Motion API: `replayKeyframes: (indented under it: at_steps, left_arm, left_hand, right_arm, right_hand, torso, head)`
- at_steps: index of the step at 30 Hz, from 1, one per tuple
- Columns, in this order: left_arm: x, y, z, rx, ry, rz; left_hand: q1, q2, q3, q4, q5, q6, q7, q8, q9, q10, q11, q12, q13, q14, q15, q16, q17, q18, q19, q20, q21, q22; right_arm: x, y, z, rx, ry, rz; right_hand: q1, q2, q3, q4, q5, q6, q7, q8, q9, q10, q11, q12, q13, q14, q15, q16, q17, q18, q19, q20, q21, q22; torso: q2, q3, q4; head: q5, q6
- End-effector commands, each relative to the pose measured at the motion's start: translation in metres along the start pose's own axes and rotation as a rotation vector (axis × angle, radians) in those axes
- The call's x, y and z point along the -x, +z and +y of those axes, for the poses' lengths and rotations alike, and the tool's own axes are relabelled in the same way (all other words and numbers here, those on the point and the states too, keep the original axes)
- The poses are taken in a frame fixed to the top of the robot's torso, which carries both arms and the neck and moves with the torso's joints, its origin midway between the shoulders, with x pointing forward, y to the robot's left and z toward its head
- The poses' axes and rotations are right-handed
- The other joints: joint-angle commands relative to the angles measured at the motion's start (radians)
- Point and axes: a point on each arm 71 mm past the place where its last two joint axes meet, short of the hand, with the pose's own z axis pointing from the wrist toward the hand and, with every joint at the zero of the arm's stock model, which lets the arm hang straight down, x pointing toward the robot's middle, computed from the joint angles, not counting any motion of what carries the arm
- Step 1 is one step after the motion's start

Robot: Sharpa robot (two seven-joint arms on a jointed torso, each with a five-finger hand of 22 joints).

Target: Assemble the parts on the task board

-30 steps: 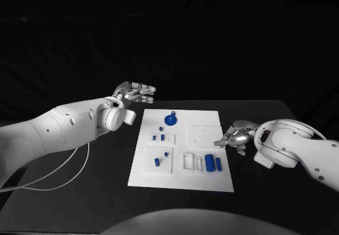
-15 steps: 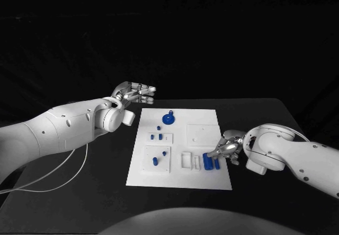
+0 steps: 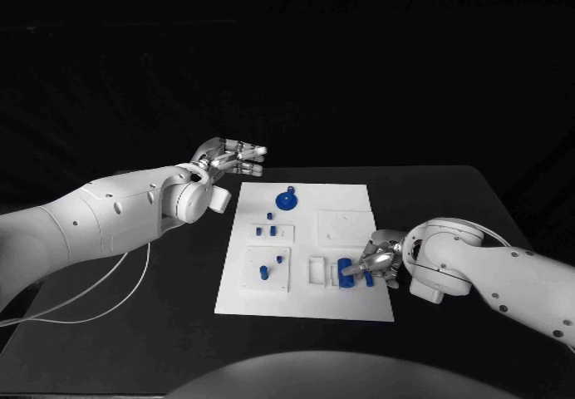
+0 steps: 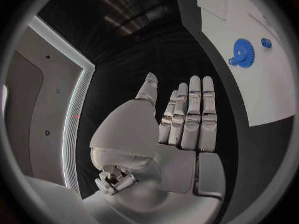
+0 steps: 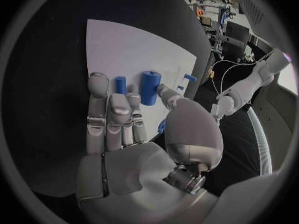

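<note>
The white task board [image 3: 354,295] lies in the middle of the black table. A blue gear [image 3: 287,199] sits near its far edge, and small blue pegs [image 3: 272,219] stand in white blocks on its left half. A large blue cylinder [image 3: 345,270] and a thinner one [image 3: 368,278] lie by the near right side. My right hand [image 3: 375,258] hovers over them with fingers bent. In the right wrist view my right hand [image 5: 124,119] has its fingertips at the large cylinder [image 5: 149,87] and the thin one [image 5: 120,84], gripping neither. My left hand [image 3: 231,157] is raised beyond the board's far left corner, holding nothing.
A white cable [image 3: 114,299] loops on the table under my left arm. In the left wrist view my left hand [image 4: 181,122] holds its fingers straight side by side, with the board [image 4: 249,94], the gear [image 4: 243,51] and a small blue piece [image 4: 266,43] beyond it.
My right hand has moved left from beside the board's right edge to over the two blue cylinders. The left hand has stayed where it was.
</note>
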Motion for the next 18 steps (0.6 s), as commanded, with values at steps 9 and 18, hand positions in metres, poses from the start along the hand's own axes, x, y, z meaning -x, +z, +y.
replayKeyframes:
  at_steps: [9,18]
  left_arm:
    - [-0.003,0.000,0.001,0.009,-0.006,0.032]
    - [-0.004,0.000,0.001,0.014,-0.007,0.038]
  left_hand:
    - [-0.019,-0.005,-0.004,0.012,-0.001,-0.010,0.002,-0.003,0.001,-0.015,0.003,0.003,0.001,-0.015,0.003,-0.004,-0.002,-0.003,-0.012,0.003,-0.006,-0.008]
    - [-0.023,-0.007,-0.002,0.018,-0.001,-0.014,0.003,-0.002,0.001,-0.017,0.004,0.003,0.001,-0.017,0.004,-0.004,-0.002,-0.002,-0.011,0.004,-0.005,-0.013]
  right_arm:
    - [-0.005,0.007,0.001,-0.058,-0.022,-0.018]
    - [-0.012,0.011,0.007,-0.046,-0.029,0.010]
  right_hand:
    - [0.016,-0.012,-0.042,0.044,-0.006,-0.011,0.002,-0.004,0.008,-0.004,0.005,-0.014,0.005,0.009,0.004,-0.018,0.014,0.008,0.039,0.005,-0.014,0.006]
    - [0.034,-0.008,-0.059,0.064,-0.006,-0.013,0.002,-0.004,0.007,-0.005,0.006,-0.019,0.005,0.011,0.005,-0.022,0.020,0.008,0.040,0.005,-0.015,0.010]
  torso:
    - [0.000,-0.0004,-0.0001]
    - [0.000,-0.0015,0.0008]
  head:
    - [0.008,-0.005]
    - [0.010,-0.010]
